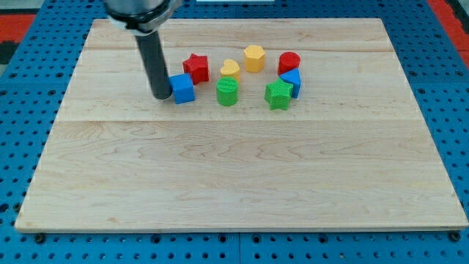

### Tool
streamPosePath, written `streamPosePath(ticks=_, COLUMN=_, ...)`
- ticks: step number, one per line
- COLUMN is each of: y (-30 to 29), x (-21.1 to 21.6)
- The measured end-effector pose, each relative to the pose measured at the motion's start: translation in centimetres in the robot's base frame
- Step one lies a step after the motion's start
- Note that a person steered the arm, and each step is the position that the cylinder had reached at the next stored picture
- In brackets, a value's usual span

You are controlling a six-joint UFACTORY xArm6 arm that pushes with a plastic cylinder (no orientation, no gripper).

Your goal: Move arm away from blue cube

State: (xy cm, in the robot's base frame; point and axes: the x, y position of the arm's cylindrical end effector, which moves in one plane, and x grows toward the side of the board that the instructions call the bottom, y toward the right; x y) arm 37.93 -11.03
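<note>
- my tip (160, 96) stands upright on the wooden board (242, 176), apparently touching the blue cube (182, 89) on its view-left side
- blue cube lies toward the view's top, left of centre; red star (196, 67) just behind it; green cylinder (227, 92) to its right

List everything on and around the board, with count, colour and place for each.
blue cube: 1, blue, left end of the cluster, against my tip
red star: 1, red, just above the blue cube
yellow heart: 1, yellow, right of the red star
green cylinder: 1, green, below the yellow heart
yellow hexagon: 1, yellow, top of the cluster
red cylinder: 1, red, right end of the cluster
blue block: 1, blue, shape unclear, below the red cylinder
green star: 1, green, touching the blue block's left side
board: 1, pale wood, fills the view
pegboard: 1, blue, around the board
my tip: 1, dark rod, at the blue cube's left side
</note>
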Motion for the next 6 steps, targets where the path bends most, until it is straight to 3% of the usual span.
streamPosePath(ticks=1, y=1.7, x=-1.8)
streamPosePath(ticks=4, y=-0.7, x=-5.8)
streamPosePath(ticks=6, y=-0.8, x=-6.4)
